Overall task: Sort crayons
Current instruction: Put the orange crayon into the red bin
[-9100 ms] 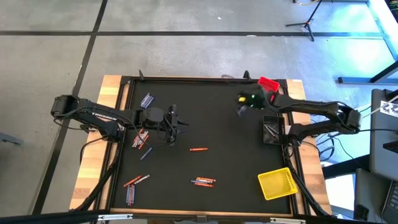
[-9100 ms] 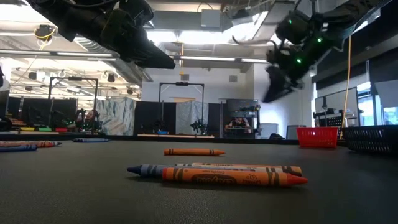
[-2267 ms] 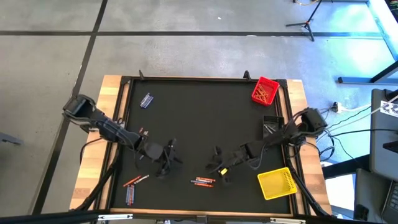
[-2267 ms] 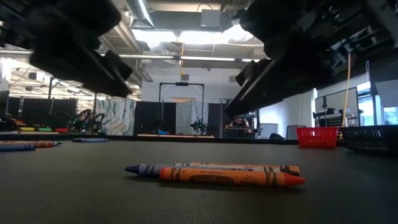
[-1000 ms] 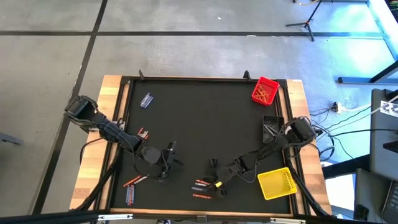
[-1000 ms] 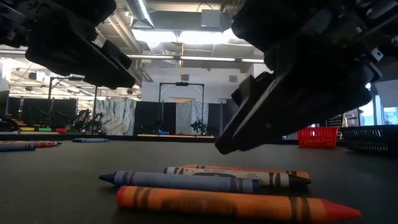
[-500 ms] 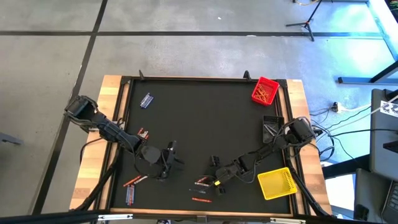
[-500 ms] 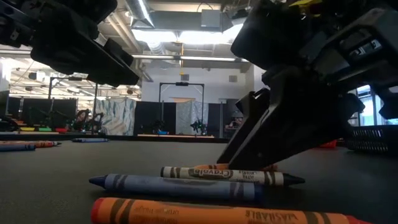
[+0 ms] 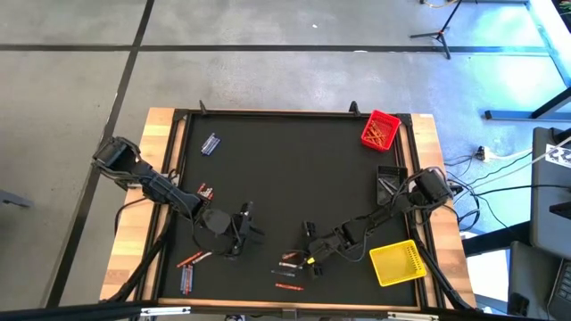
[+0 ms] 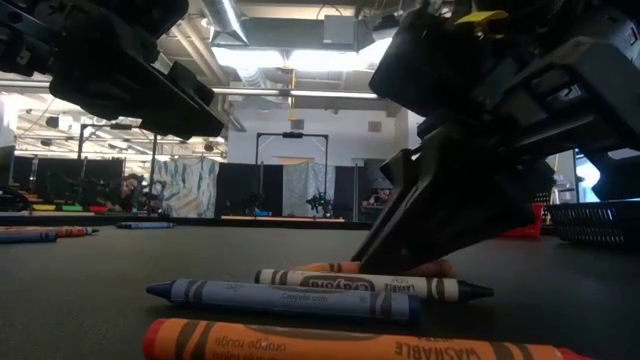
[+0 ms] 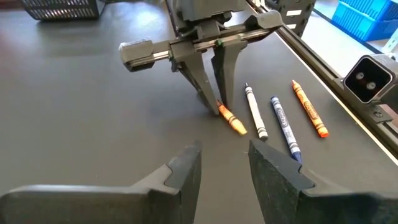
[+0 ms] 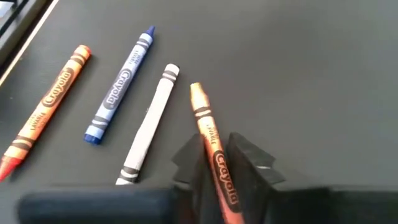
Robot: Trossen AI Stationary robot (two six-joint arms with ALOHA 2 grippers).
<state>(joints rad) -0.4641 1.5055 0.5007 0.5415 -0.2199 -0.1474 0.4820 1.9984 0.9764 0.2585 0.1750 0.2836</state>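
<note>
We see the right arm stretched from the table's right edge toward the front middle of the black mat, bent low, with the right gripper down at the surface. Its two fingers are pinching an orange crayon around its middle; this crayon lies on the mat. Just beside it lie a white crayon, then a blue crayon, and a little apart a second orange crayon, all nearly parallel.

The left arm reaches from the left edge to the front-left part of the mat. The left gripper hangs above the mat with its fingers spread and nothing between them, pointing toward the right gripper.

The red bin stands at the far right corner and holds some orange crayons, though we cannot count them. The yellow bin stands at the near right corner; from above we see no crayons in it. More crayons lie near the front-left corner, and a small bluish group lies at the far left.
</note>
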